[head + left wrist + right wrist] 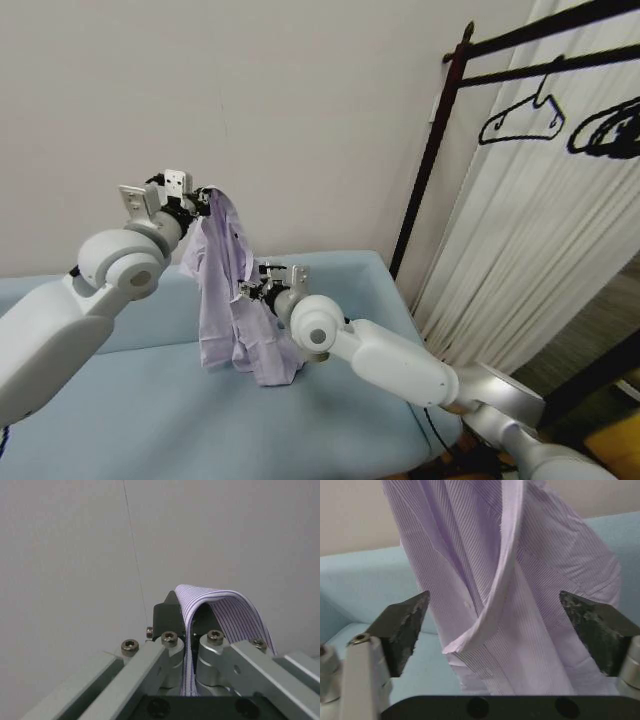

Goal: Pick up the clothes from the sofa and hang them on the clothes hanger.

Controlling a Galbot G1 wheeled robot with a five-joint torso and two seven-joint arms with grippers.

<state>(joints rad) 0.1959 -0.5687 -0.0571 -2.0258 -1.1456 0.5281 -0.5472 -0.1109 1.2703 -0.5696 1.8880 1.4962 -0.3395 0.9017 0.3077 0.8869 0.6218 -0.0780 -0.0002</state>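
We hold the shirt (232, 300) up over the sofa (340, 420) w/ left gripper (207, 203) fingers clamped on its top edge. Right gripper (252, 290) fingers are spread wide, fabric hanging just ahead, ungripped.

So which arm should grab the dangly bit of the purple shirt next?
Probably the right arm. The right claw is open with the hanging shirt just before it. The left claw is busy, shut on the shirt's top, holding it above the sofa.

Shirt (232, 300) is hanging from the left gripper (208, 199) over the sofa (140, 410), right gripper (250, 288) is sitting just beside it lower down, clothes rack (432, 145) is standing off to the sofa's right.
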